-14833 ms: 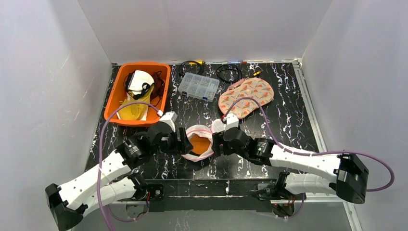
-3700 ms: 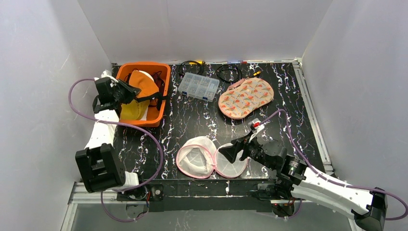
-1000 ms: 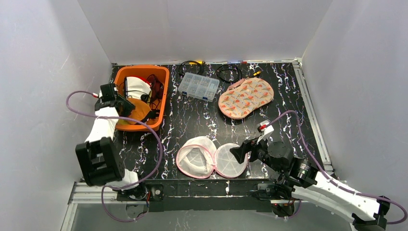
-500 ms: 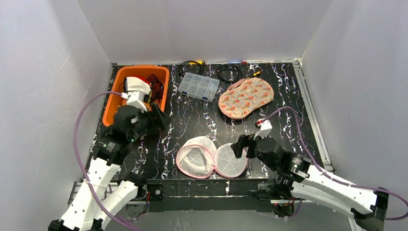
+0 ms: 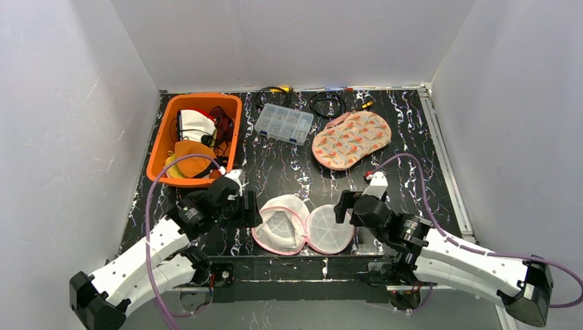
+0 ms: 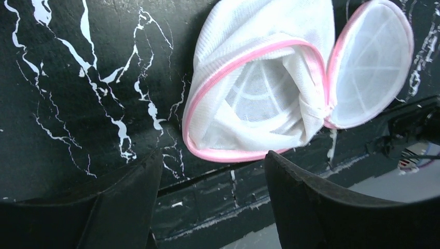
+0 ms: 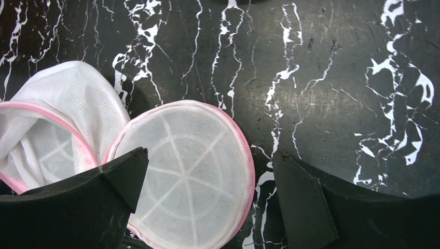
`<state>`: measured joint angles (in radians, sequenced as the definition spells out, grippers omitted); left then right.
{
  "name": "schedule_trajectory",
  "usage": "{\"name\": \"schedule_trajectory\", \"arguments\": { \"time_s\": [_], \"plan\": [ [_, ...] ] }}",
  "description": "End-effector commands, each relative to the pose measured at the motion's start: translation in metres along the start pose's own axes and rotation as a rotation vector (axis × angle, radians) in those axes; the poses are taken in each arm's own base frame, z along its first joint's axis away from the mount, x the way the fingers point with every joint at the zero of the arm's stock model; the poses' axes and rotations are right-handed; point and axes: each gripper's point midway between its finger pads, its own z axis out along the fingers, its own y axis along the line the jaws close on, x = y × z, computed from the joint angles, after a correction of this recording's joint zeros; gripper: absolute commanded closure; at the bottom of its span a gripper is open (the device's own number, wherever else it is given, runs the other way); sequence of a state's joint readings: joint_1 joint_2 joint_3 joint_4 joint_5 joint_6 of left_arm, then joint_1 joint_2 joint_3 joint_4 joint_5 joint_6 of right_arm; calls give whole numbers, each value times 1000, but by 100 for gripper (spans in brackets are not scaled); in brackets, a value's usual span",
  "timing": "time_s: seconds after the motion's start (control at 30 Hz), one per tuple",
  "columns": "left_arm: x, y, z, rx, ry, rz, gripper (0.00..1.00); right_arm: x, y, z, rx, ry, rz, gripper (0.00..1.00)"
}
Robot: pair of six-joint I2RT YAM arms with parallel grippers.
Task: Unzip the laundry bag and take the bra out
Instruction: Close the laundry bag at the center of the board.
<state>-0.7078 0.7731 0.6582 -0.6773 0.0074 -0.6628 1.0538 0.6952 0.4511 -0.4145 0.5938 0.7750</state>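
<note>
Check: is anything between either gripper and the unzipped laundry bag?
Nothing visible. The left gripper, open, is at the left edge of the laundry bag, and the right gripper, open, is by its flipped-out lid; only bare table lies between.

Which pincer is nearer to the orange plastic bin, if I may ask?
Left. The left pincer is just near-right of the orange plastic bin; the right pincer lies farther right, past the white mesh bag.

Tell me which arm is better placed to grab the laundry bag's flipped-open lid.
Right, probably. Its open jaws hover just beside the lid, which lies on that side; the left arm's open jaws face the pouch half instead.
</note>
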Motion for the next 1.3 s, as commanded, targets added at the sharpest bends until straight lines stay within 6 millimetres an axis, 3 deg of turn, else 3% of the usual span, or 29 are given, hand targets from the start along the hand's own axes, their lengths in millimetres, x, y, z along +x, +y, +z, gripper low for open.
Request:
{"name": "schedule_trajectory", "arguments": {
  "time_s": [0.0,0.2,0.53,0.7,0.97,1.13,1.2,1.27],
  "plan": [
    [11,18,19,-105,14,-24,31,-3,-20,-4,93,-34,90,4],
    [31,33,50,-117,-18,-147,34,21,-31,0,113,13,158,10],
    [36,24,62,-23,-50,-202,46,55,-25,15,89,106,185,22],
    [39,18,64,26,-40,-211,54,64,-18,18,48,133,218,37],
    [32,6,61,94,-72,-210,73,54,-8,13,-30,99,257,70],
    [21,-5,54,129,-93,-201,91,21,2,-2,-84,14,244,99],
    [15,-10,49,139,-103,-200,100,3,4,-10,-89,-26,226,99],
    [11,-13,42,141,-104,-193,100,-17,7,-20,-92,-62,190,99]
  ]
}}
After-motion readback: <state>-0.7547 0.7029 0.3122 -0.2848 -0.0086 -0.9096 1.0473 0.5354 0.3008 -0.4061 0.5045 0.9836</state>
